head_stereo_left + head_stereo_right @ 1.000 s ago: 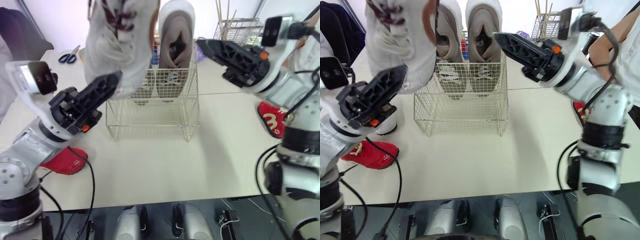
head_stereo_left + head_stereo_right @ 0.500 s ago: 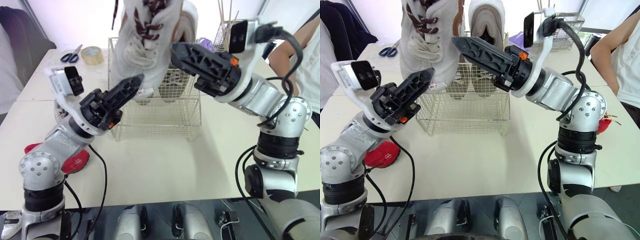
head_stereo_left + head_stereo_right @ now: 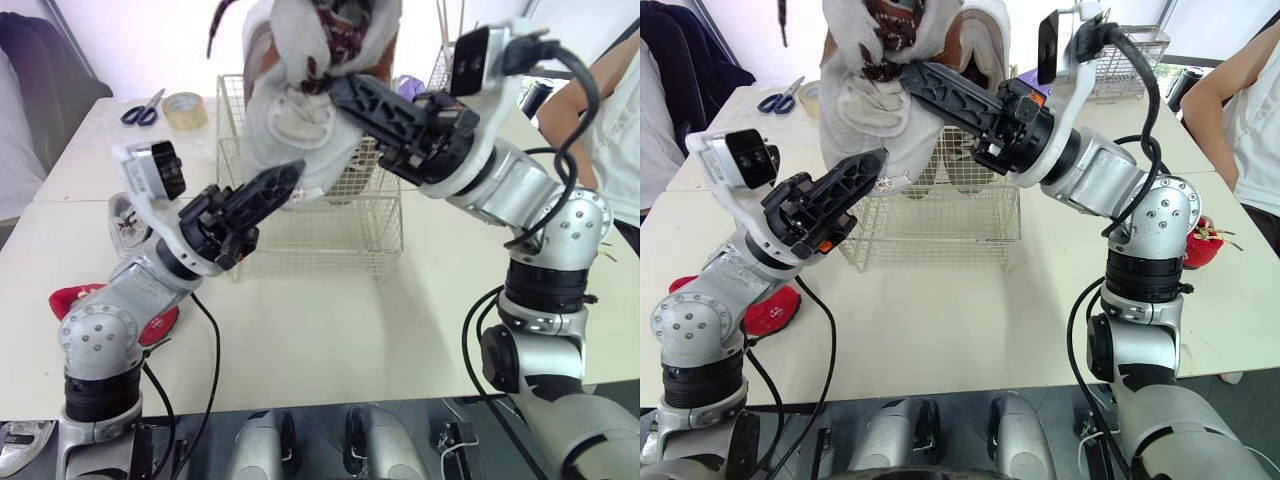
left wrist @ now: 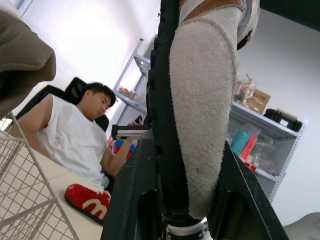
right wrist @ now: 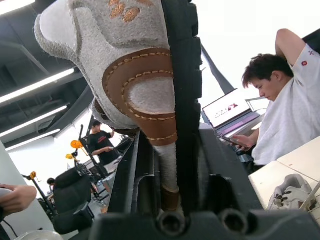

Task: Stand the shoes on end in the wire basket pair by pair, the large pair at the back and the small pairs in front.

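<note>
- the right gripper [image 5: 170, 165] clamps the grey shoe [image 5: 100, 45] at its brown heel patch, black sole against 1 finger.
- a seated person [image 5: 285, 115] in a white t-shirt faces a laptop [image 5: 227, 110].
- a white shoe [image 5: 292, 192] lies on a pale table [image 5: 270, 177] nearby.

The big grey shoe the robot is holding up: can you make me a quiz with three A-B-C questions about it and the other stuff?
1. Where is the big grey shoe?
A. on the floor
B. in the air over the wire basket
C. on a chair

2. What colour is the small shoe lying by the robot's left arm?
A. green
B. yellow
C. red

3. What is the left gripper doing?
A. shut on the big grey shoe
B. open and empty
C. holding a cup

Answers:
B, the left gripper and the right gripper hold it up above the basket.
C, it is bright red.
A, the left wrist view shows the shoe pinched in it.
</note>
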Robot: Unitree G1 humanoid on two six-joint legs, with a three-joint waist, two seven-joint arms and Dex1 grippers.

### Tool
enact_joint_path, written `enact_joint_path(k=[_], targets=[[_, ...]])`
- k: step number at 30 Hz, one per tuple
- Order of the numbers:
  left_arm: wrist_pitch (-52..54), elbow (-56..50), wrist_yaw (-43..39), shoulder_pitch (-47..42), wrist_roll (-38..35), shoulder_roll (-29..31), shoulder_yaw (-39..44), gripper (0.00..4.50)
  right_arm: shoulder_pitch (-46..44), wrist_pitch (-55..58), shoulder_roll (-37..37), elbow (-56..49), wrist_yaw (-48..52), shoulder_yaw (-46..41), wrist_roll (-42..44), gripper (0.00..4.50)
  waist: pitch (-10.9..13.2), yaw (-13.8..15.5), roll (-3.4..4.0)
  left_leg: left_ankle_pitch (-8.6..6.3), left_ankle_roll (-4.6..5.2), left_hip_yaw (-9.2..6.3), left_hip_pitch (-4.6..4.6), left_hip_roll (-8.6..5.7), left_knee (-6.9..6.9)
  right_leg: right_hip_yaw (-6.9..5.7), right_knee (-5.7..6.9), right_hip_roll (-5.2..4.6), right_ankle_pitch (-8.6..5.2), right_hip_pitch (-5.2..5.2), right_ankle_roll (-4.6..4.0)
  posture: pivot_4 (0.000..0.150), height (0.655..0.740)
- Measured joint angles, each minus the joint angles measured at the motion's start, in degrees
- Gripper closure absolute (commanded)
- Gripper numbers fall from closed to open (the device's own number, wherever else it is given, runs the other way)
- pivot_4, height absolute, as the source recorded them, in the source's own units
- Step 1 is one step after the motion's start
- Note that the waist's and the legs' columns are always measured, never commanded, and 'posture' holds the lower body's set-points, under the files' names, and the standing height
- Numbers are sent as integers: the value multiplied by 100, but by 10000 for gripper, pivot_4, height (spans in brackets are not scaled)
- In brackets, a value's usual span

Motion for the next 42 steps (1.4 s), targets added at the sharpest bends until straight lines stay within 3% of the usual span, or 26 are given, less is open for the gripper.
enact_joint_path(k=[2, 8, 13, 19, 27, 30, 35, 42], targets=[[18, 67, 44, -51, 170, 161, 1, 16828, -22, -188, -49, -36, 313, 34, -385, 38131, 0, -1, 0, 0, 0, 0, 0, 0, 0, 0, -1, 0, 0, -1, 0, 1500, 7400], [430, -199, -63, 568, 742, 1470, 266, 16828, -337, -1644, -955, 552, 2199, 210, -2425, 38131, 1, -16, 2, -2, 2, 6, -8, -1, -5, 0, -10, 1, -1, -12, 2, 1500, 7400], [765, -800, -146, 1475, 160, 2396, 1211, 16828, -545, -2842, -1264, 2332, 4181, 741, -3996, 38131, 6, -45, 7, 0, -3, 6, -8, 4, -10, 3, -7, 0, -2, -19, 0, 1500, 7400], [835, -1099, 170, 1976, -533, 2856, 1958, 16828, -945, -4097, -1049, 3852, 5418, 1079, -5170, 38131, 10, -23, 13, 2, -7, 6, -11, 5, -11, 2, -7, -1, -2, -21, -1, 1500, 7400], [807, -1299, 515, 2198, -772, 2949, 2091, 16828, -1196, -4868, -621, 5260, 6161, 1151, -5989, 38131, 10, -34, 13, 2, -8, 6, -13, 4, -11, 2, -8, -2, -2, -21, -2, 1500, 7400], [794, -1291, 558, 2230, -769, 2952, 2097, 16246, -1254, -5000, -591, 5738, 6259, 1157, -6241, 27110, 10, -32, 13, 3, -9, 6, -13, 4, -10, 2, -8, -2, -2, -21, -2, 1500, 7400], [703, -1282, 597, 2139, -741, 2952, 2063, 16246, -1492, -5128, -589, 6031, 6361, 1034, -6453, 912, 10, -49, 13, 4, -12, 5, -10, 4, -10, 3, -6, -2, -1, -20, -3, 1500, 7400], [664, -1177, 552, 2060, -519, 2896, 1824, 16246, -1338, -4891, -824, 5636, 6149, 830, -6531, 342, 10, -13, 14, 4, -13, 3, -13, 2, -10, 1, -7, -4, -1, -20, -4, 1500, 7400]])
